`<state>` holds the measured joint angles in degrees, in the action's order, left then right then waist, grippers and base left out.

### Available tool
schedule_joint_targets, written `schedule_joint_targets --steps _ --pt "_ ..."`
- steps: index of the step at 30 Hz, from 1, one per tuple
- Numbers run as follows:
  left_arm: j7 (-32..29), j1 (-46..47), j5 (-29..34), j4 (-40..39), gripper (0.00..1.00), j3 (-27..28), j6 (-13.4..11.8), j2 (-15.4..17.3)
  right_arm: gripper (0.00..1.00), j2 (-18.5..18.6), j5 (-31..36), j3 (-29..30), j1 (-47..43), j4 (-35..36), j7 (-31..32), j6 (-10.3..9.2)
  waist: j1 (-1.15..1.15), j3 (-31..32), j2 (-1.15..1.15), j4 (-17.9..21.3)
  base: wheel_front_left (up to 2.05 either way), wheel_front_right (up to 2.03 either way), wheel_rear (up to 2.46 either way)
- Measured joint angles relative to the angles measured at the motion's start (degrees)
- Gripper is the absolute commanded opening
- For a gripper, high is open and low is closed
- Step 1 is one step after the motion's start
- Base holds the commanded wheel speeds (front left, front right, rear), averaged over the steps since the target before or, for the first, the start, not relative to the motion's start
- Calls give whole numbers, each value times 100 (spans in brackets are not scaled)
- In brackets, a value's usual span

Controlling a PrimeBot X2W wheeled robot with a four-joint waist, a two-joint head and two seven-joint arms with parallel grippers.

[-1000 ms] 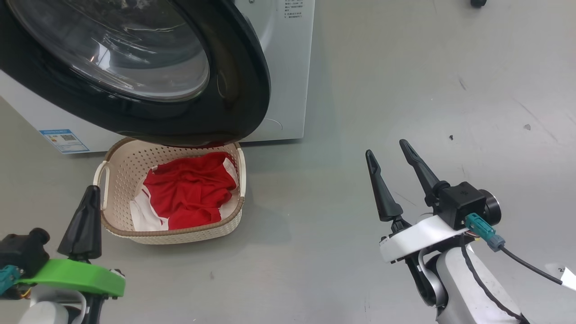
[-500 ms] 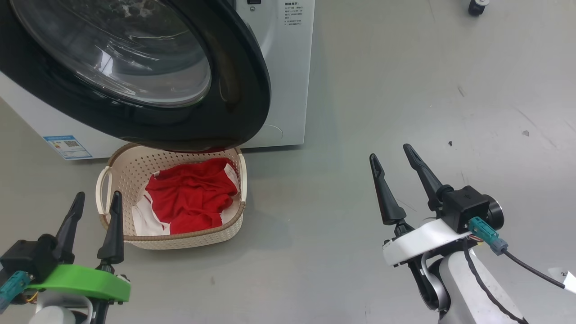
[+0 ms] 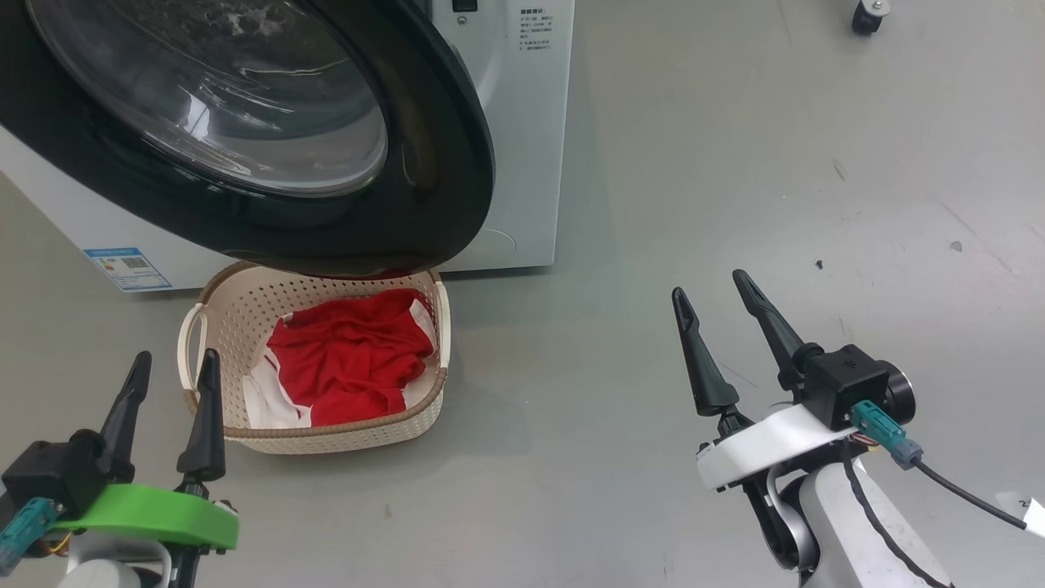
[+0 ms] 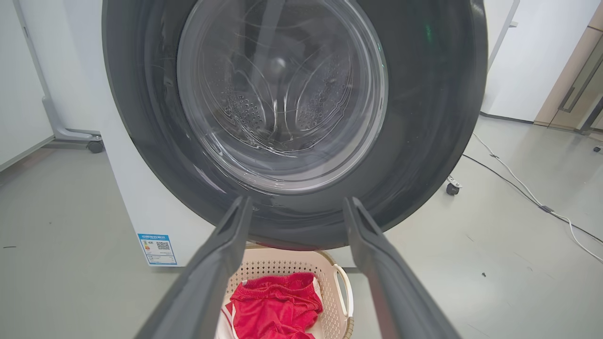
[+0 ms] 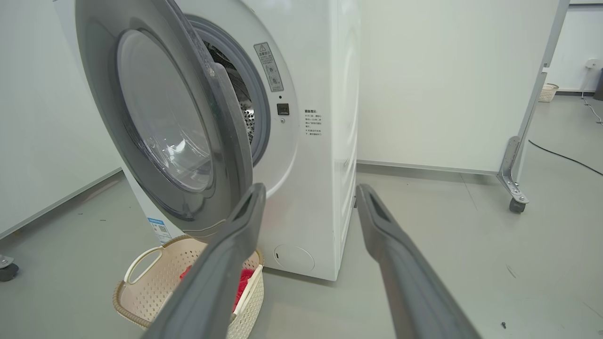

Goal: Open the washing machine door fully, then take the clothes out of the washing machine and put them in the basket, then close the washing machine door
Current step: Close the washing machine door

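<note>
Red clothes in basket; arms empty.
Near: left gripper and right gripper, fingers spread wide, nothing held. Basket sits on floor just ahead of left gripper. Beyond, washing machine door hangs ajar over basket's far rim; open floor right of washing machine.

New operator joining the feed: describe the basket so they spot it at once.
Find the big white washing machine with its round black-rimmed door swung open. The basket sits on the floor directly below that door. It is the small cream perforated tub with a brown rim, holding red clothes.
</note>
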<state>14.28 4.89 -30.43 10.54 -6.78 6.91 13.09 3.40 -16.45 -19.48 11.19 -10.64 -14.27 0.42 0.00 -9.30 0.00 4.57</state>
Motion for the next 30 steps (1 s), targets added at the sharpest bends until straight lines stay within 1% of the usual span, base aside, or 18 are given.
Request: schedule_joint_targets --steps 8,30 --pt "0 0 97 -53 100 109 0 -102 100 -5 8 34 -1 8 0 1 0 -22 0 -1 0 0 0" --pt "0 -12 343 -88 100 201 1 -209 100 -13 46 82 -2 45 0 11 0 -61 0 -30 0 0 0"
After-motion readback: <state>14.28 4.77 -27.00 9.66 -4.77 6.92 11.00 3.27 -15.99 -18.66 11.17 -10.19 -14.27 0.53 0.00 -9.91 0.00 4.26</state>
